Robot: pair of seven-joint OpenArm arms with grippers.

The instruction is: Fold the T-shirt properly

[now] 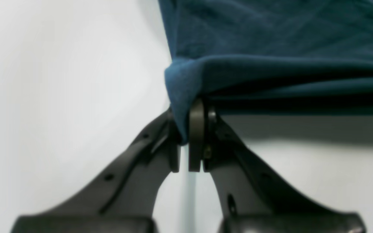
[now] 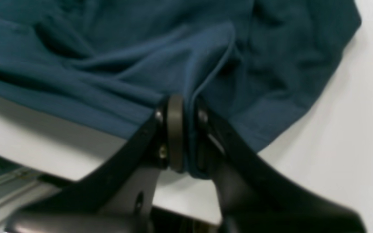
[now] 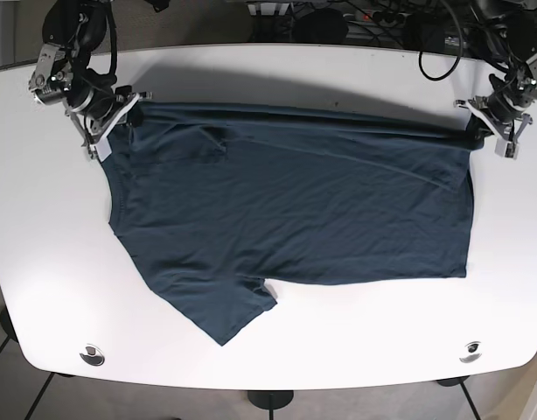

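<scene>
T-shirt (image 1: 270, 48) fabric, dark teal, fills the upper right of the left wrist view, its folded edge hanging just above the white table (image 1: 60, 81) and casting a shadow beneath. The left gripper (image 1: 186, 142) has its two dark jaws drawn together on a corner of that edge, with the cloth bunched and pinched between them.

From the right wrist view, the T-shirt (image 2: 108, 64) spreads across the top of the frame in loose wrinkles, a rounded edge lying on the table (image 2: 351, 145) at the right. The right gripper (image 2: 186, 139) is clamped on a pleat of the cloth; a hem line runs straight down into the narrow slot between the jaws.

Seen from the base view, the T-shirt (image 3: 295, 219) lies mostly flat on the white table (image 3: 59, 289), one sleeve pointing toward the near edge. Its far edge is stretched in a line between the two arms. The right gripper (image 3: 120, 109) holds the far corner on that view's left, and the left gripper (image 3: 478, 129) holds the far corner on that view's right.
</scene>
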